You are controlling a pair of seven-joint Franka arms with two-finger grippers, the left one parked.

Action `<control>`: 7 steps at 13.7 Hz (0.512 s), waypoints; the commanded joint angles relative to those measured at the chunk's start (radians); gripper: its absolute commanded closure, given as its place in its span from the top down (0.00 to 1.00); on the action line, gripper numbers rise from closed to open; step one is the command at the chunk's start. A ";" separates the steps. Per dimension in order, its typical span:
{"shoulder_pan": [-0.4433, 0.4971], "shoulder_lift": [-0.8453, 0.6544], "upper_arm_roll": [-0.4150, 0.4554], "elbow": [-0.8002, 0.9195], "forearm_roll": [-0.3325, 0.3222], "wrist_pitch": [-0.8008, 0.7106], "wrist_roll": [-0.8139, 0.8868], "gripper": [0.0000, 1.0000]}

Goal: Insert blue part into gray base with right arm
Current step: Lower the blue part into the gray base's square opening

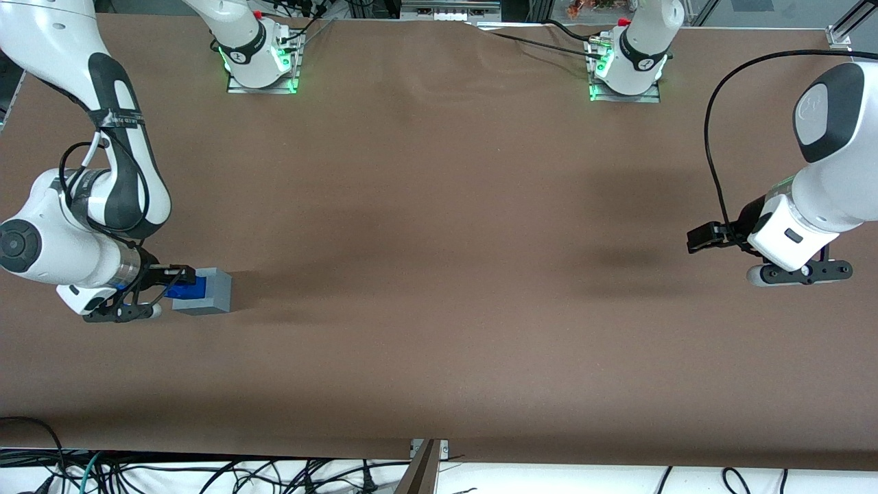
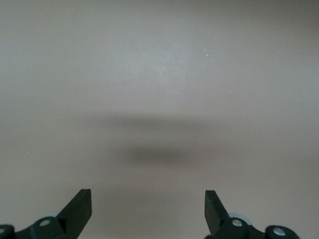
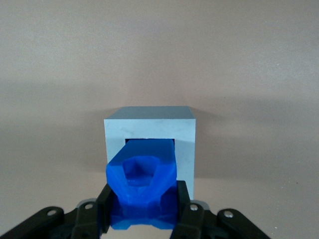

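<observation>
- The pincer (image 3: pixel 142 211) is clenched on the blue part (image 3: pixel 143 186), one black finger on each side of it — low over the table, at the working arm's end.
- The part's leading end sits in the square recess in the gray base (image 3: pixel 185 144); in the wrist view it looks partly entered, though how deep I cannot tell.
- From the front, the pincer (image 1: pixel 173 278) reaches straight down from above, and the blue part (image 1: pixel 186 289) is in the base (image 1: pixel 212 291), which stands on the brown table (image 1: pixel 439 274) with its opening turned toward the arm.
- The right arm (image 1: pixel 75 226) is folded low and close over the work.
- Step in hand, as I judge it: the insertion itself — the part is in the base, about to be let go.
- Next move calls for opening the pincer and letting go of the part.
- One risk: the base rests loose on the table and may slide away as the pincer opens.
</observation>
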 commanded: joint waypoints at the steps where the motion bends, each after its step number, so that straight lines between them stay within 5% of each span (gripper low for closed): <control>1: 0.000 0.015 0.003 0.025 0.012 0.010 0.020 0.51; 2: 0.000 0.015 0.003 0.025 0.012 0.015 0.038 0.99; 7: -0.001 -0.032 0.022 0.033 0.009 0.000 0.049 1.00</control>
